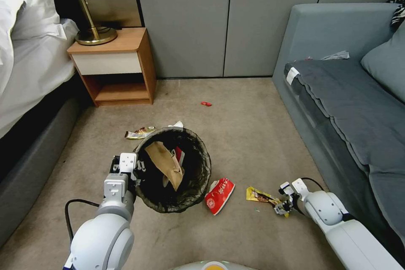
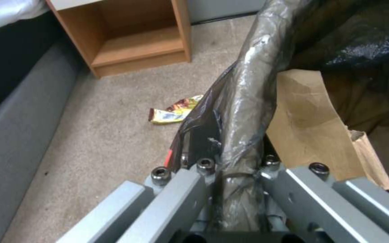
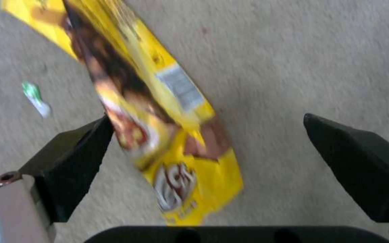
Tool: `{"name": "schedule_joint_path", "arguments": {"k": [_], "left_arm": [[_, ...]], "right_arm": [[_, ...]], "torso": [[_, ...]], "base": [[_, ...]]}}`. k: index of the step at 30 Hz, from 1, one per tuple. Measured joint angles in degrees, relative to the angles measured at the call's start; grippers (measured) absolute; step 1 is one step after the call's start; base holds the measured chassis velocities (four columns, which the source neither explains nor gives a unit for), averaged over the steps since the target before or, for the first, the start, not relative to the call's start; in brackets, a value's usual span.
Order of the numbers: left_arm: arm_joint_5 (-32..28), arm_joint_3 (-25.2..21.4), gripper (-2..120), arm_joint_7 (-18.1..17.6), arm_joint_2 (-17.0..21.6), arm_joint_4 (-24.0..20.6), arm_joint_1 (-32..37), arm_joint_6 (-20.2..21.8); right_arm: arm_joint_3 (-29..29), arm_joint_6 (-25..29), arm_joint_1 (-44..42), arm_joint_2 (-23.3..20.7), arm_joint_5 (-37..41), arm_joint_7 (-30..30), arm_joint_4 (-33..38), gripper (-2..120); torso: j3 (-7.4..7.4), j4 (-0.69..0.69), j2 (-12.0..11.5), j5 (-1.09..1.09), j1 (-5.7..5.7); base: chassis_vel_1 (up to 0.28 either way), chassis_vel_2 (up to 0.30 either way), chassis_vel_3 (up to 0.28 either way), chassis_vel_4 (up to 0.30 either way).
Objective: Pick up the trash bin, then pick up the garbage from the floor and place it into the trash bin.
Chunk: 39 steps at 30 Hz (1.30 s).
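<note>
Now the right gripper [image 3: 208, 152] hangs wide open astride the yellow wrapper [image 3: 158, 111] on carpet, w/ nothing held yet. Light, slick, floppy film, prob best pinched mid-body. Left gripper [image 2: 230, 189] is clamped on the bin [image 1: 198, 177] rim.

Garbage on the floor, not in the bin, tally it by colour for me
Yellow wrappers: 2, one between the open fingers of the right end effector, one behind the trash bin
Red pieces: 2, a crushed red-and-white packet and a small red scrap
White paper: 1
Green-and-white scrap: 1
Total: 6
</note>
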Motion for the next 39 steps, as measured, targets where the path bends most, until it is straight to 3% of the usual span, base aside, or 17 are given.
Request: {"name": "schedule_joint_path", "arguments": {"k": [13,24,30,39], "left_arm": [[-0.1,-0.1,0,0.0,0.1,0.3,-0.3,0.0],[-0.3,-0.1,0,0.0,0.1,0.6,-0.9,0.0],[-0.4,0.0,0,0.0,0.1,0.8,-1.1,0.1],[-0.4,0.1,0,0.0,0.1,1.0,-1.2,0.1]], "right_arm": [[-1.0,0.0,2.3,4.2,-1.9,1.5,-3.0,100],[0.5,0.0,0.5,4.0,-3.5,-0.2,-2.1,64],[1.7,0.0,-1.8,5.8,-4.0,-0.5,-0.4,37],[2.6,0.4,-3.7,8.3,-3.4,0.1,1.8,8]], "torso": [[0.00,0.00,0.0,0.00,0.00],[0.00,-0.01,0.0,-0.01,0.00],[0.00,0.00,0.0,0.00,0.00],[0.00,0.00,0.0,0.00,0.00]], "base": [[0.000,0.000,0.000,0.000],[0.000,0.000,0.000,0.000],[0.000,0.000,0.000,0.000],[0.000,0.000,0.000,0.000]]}}
